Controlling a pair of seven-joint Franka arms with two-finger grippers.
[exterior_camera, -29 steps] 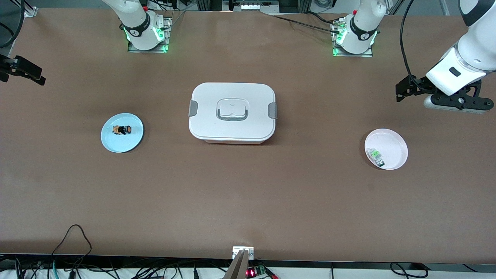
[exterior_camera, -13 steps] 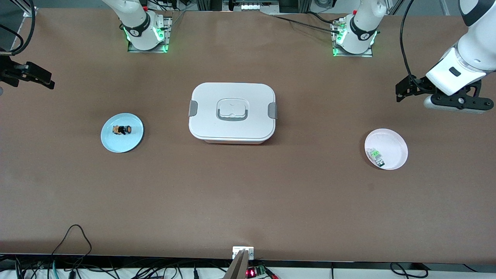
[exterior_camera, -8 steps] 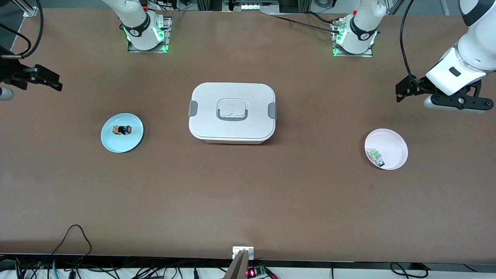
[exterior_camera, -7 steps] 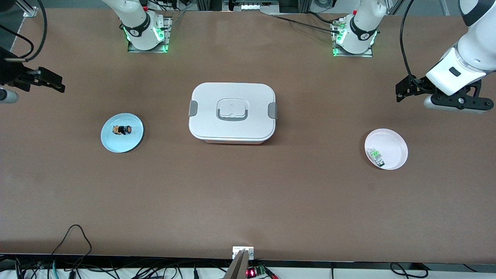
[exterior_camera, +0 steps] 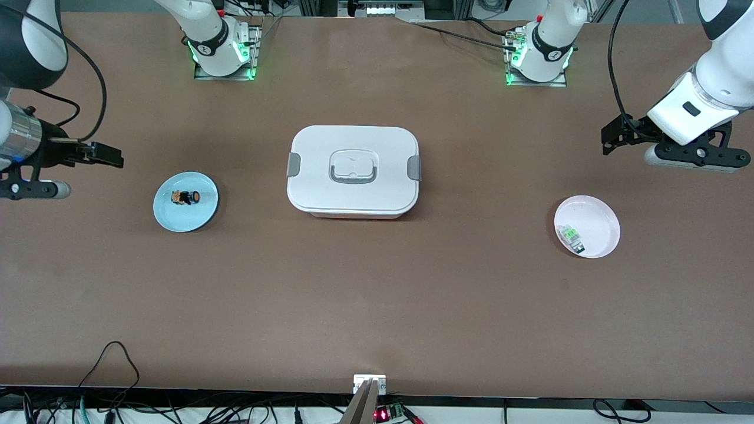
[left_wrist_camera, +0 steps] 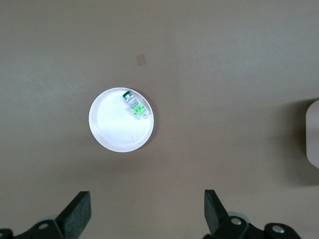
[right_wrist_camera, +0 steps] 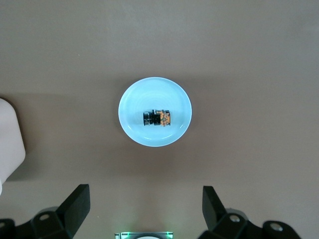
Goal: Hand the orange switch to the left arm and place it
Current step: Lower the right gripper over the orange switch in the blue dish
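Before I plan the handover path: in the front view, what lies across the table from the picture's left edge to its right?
right gripper → blue plate with orange switch → box → pink plate → left gripper

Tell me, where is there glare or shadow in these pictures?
Front view: even light, with a soft shadow under the box edge nearest the camera. Left wrist view: the pink plate is washed out nearly white. Right wrist view: the blue plate glows pale, yet the switch stays clear.

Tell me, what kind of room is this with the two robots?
Probably a robot lab. Two white arms are bolted to a brown table, the left arm and the right arm, and cables and electronics hang along the table's edge nearest the camera.
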